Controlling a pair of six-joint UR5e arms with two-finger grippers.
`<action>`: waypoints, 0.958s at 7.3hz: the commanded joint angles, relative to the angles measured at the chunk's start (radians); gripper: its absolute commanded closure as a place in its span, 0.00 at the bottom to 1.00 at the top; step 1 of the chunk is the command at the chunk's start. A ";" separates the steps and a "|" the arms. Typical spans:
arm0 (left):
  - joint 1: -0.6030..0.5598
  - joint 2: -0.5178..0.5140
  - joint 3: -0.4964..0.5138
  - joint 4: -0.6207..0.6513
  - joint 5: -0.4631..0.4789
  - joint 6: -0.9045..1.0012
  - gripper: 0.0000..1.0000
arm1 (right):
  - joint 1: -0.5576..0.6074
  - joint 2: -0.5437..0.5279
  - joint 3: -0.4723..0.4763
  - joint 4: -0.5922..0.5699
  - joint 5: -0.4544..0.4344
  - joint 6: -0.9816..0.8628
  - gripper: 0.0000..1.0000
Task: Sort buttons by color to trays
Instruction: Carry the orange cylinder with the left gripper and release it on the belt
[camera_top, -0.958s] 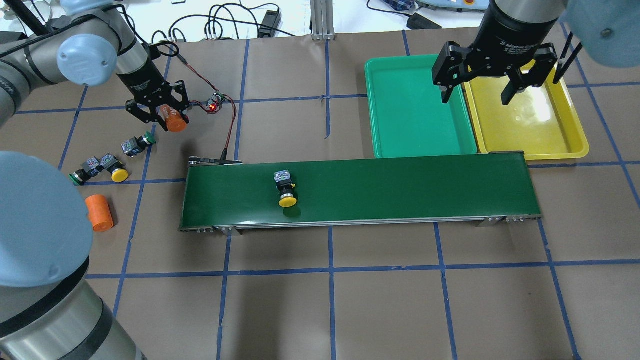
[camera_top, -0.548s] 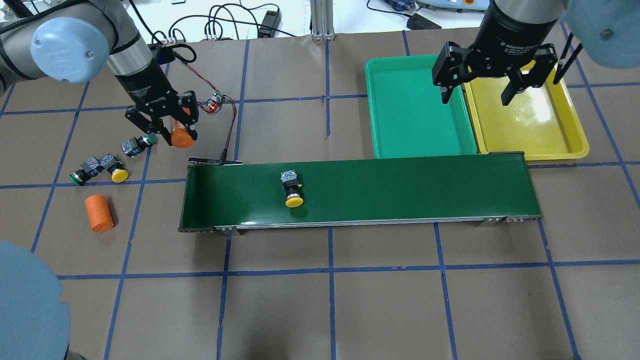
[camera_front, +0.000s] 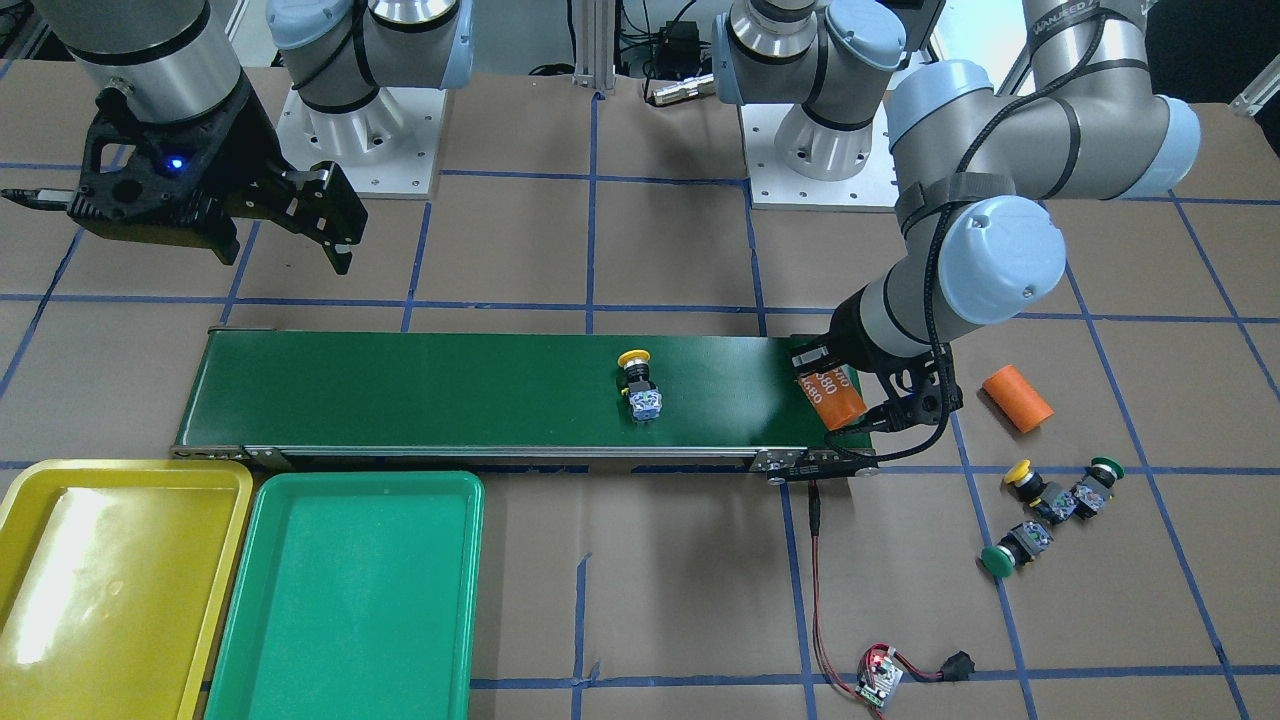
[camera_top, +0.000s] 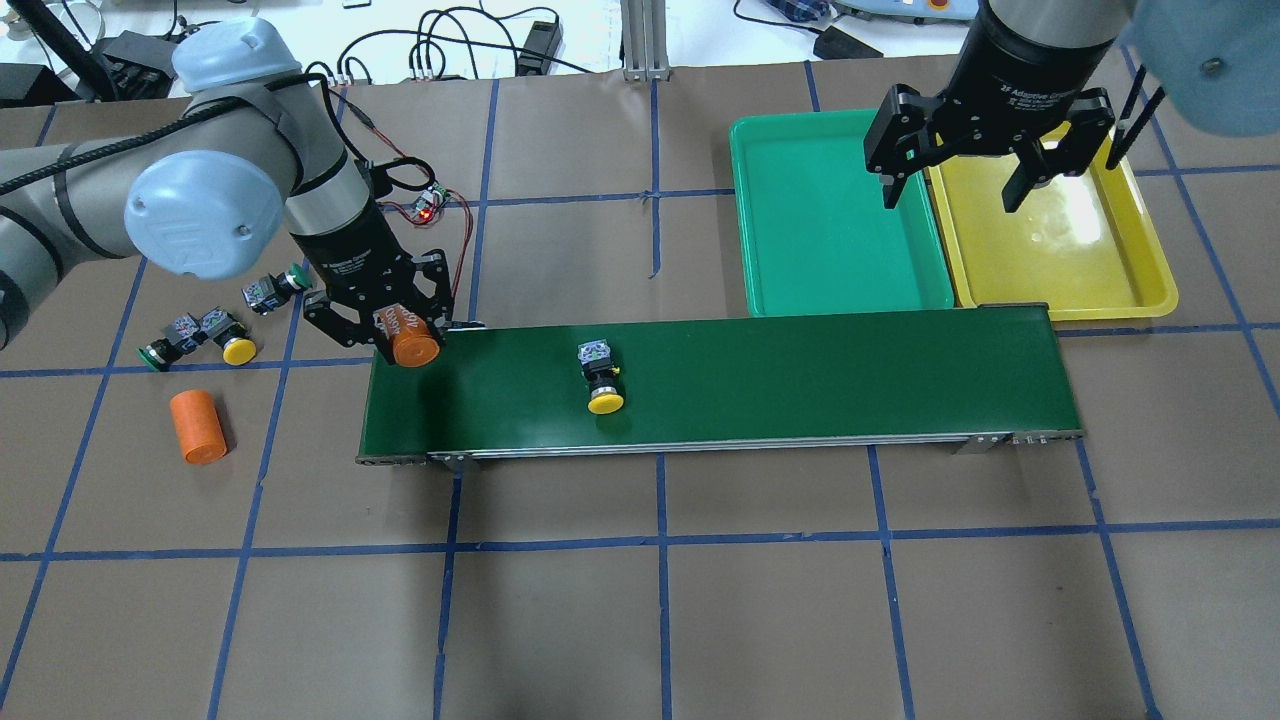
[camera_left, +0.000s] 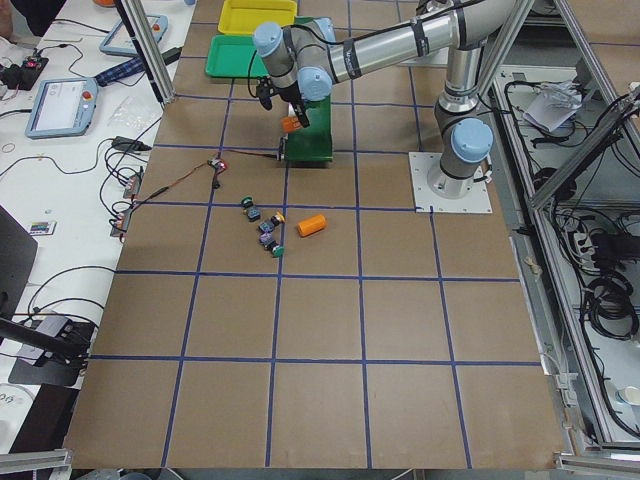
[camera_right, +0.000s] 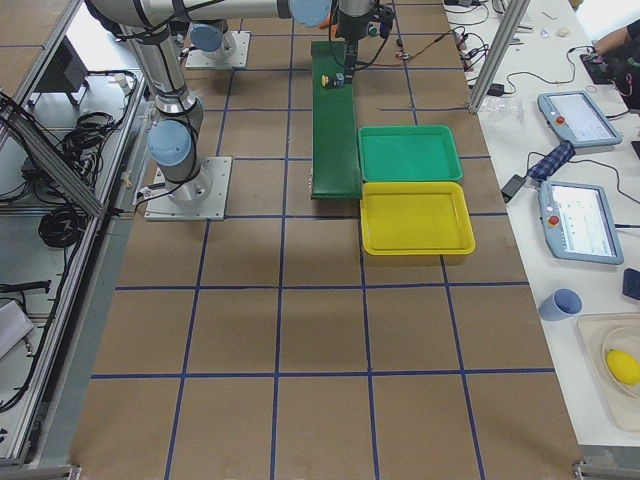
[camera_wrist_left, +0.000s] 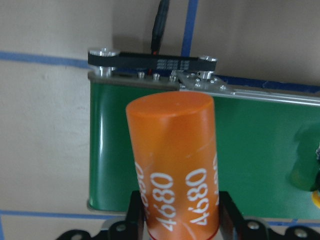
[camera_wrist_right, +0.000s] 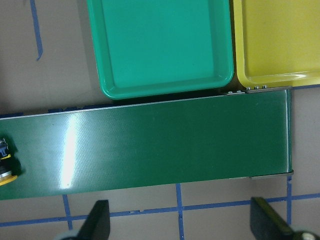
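Observation:
One yellow button (camera_top: 603, 385) lies on the conveyor belt (camera_top: 800, 380), also in the front view (camera_front: 638, 385). Three more buttons lie on the table at the left: a green one (camera_top: 272, 290), a yellow one (camera_top: 228, 338) and a green one (camera_top: 165, 348). My left gripper (camera_top: 392, 335) is shut on the orange cylinder marked 4680 (camera_wrist_left: 175, 165), just over the belt's left end. My right gripper (camera_top: 952, 195) is open and empty, held high over the border between the green tray (camera_top: 830, 215) and the yellow tray (camera_top: 1070, 235).
A second orange cylinder (camera_top: 197, 426) lies on the table left of the belt. A small circuit board (camera_top: 430, 205) with red wires sits behind the belt's left end. Both trays stand against the belt's far right edge.
My left gripper has carried the orange cylinder from near the circuit board up and over to the belt's left end. The yellow button on the belt has moved right. The right arm has not moved.

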 joint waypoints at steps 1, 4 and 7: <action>-0.054 0.012 -0.036 0.010 -0.003 -0.412 1.00 | 0.000 0.000 0.000 0.002 0.000 0.000 0.00; -0.056 -0.009 -0.111 0.107 -0.004 -0.645 0.93 | 0.000 0.000 0.000 0.002 0.000 0.000 0.00; -0.053 -0.039 -0.100 0.138 0.061 -0.658 0.09 | 0.000 -0.003 0.000 0.002 0.000 0.000 0.00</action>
